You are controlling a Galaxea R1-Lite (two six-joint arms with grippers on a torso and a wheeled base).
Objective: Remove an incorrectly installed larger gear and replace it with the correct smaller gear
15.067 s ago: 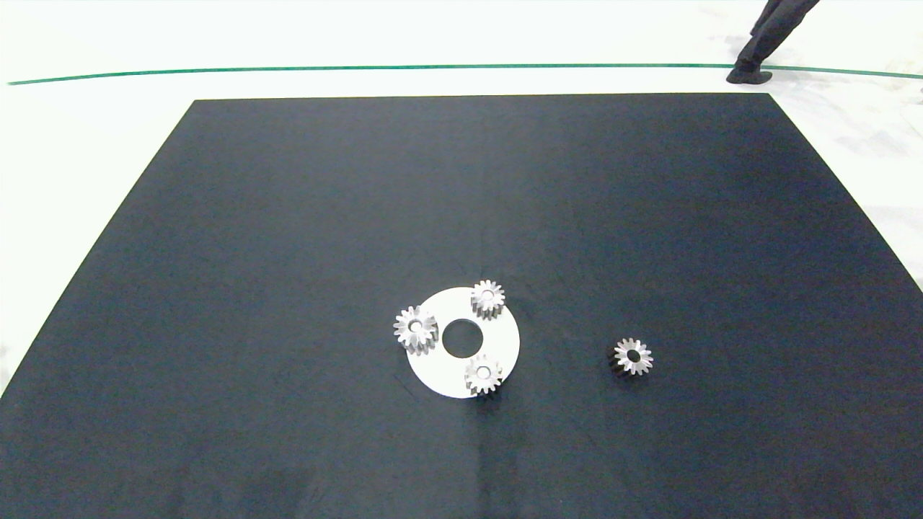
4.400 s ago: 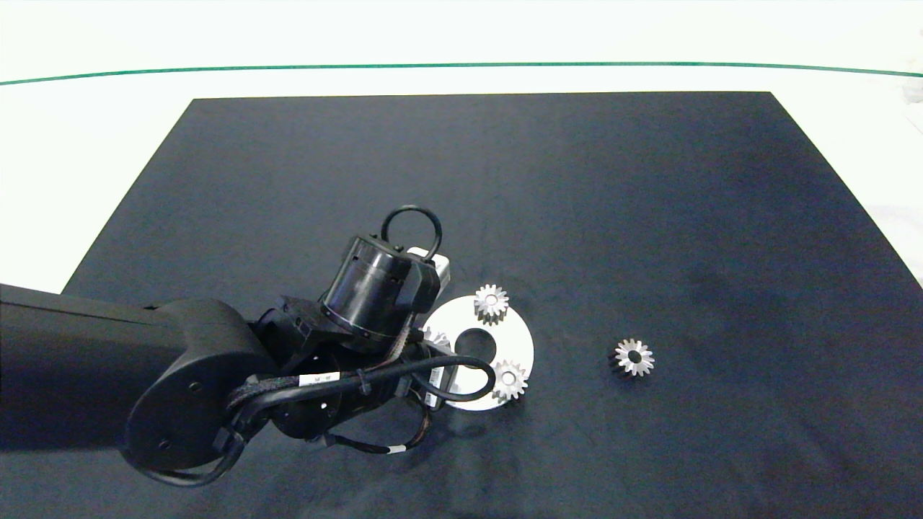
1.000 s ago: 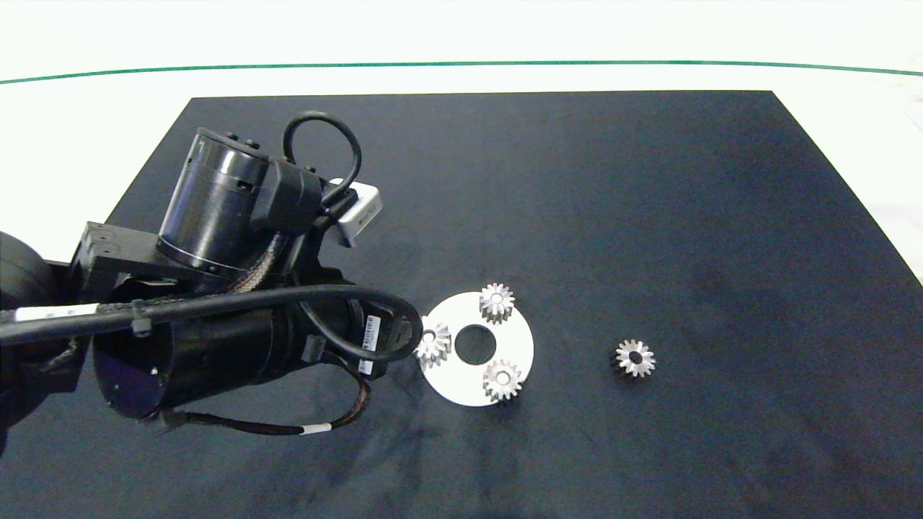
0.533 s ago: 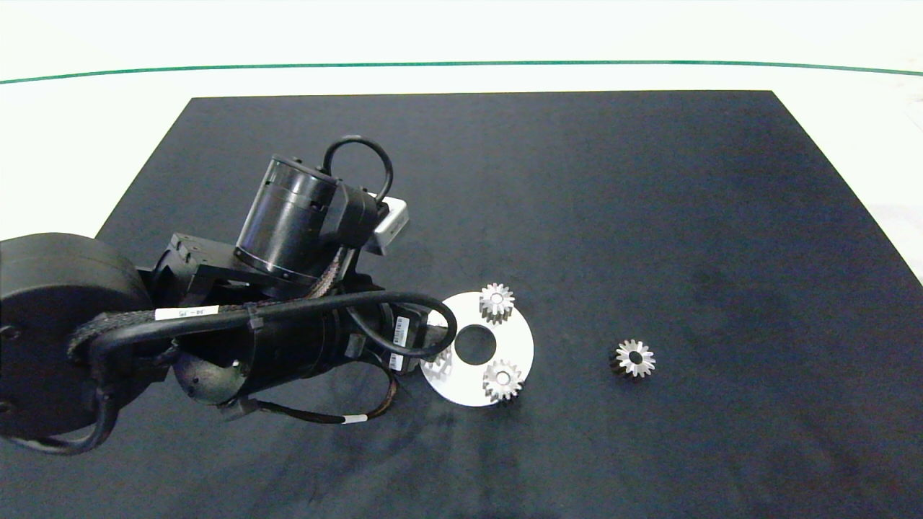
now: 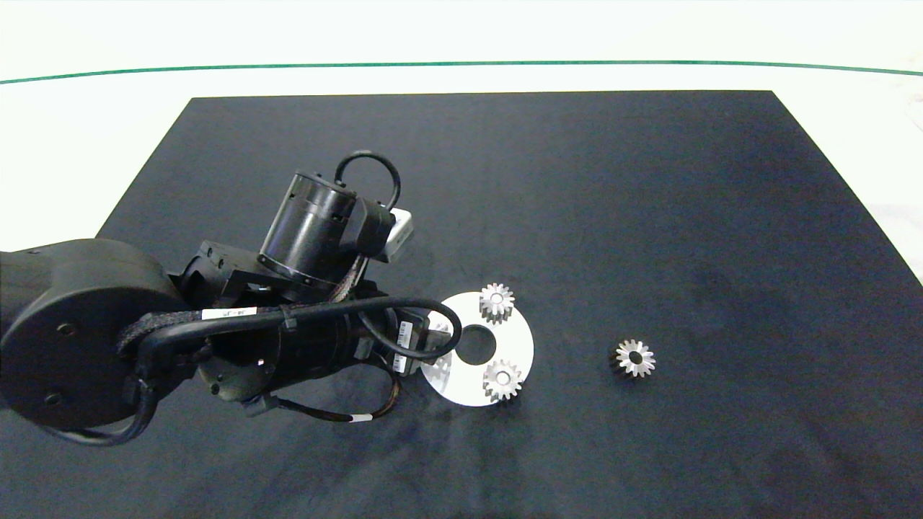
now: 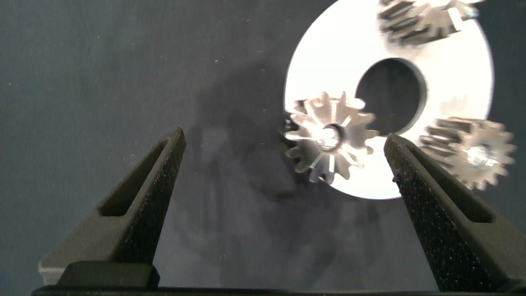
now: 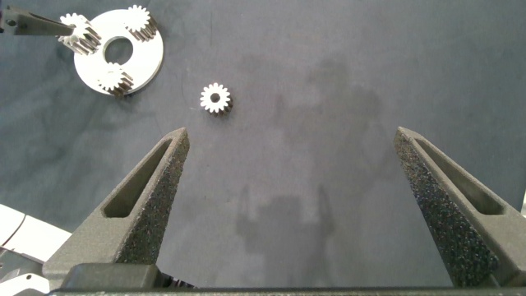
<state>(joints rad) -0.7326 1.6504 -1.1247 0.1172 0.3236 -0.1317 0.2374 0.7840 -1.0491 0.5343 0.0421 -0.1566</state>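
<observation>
The left gripper (image 6: 283, 177), fingers spread, neared the larger gear (image 6: 330, 141) at the white disc's (image 5: 520, 339) nine o'clock edge for lifting, while the smaller gear (image 5: 634, 357) waited at its three o'clock.

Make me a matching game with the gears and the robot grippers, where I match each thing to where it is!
Things:
1. larger gear
2. smaller gear
3. left gripper
4. right gripper

Places:
A. alone on the black mat, off the white disc
B. open, high above the mat, far from the disc
C. at the disc's edge, below two open fingers
D. open above a gear at the disc

Pairs: 1-C, 2-A, 3-D, 4-B
</observation>
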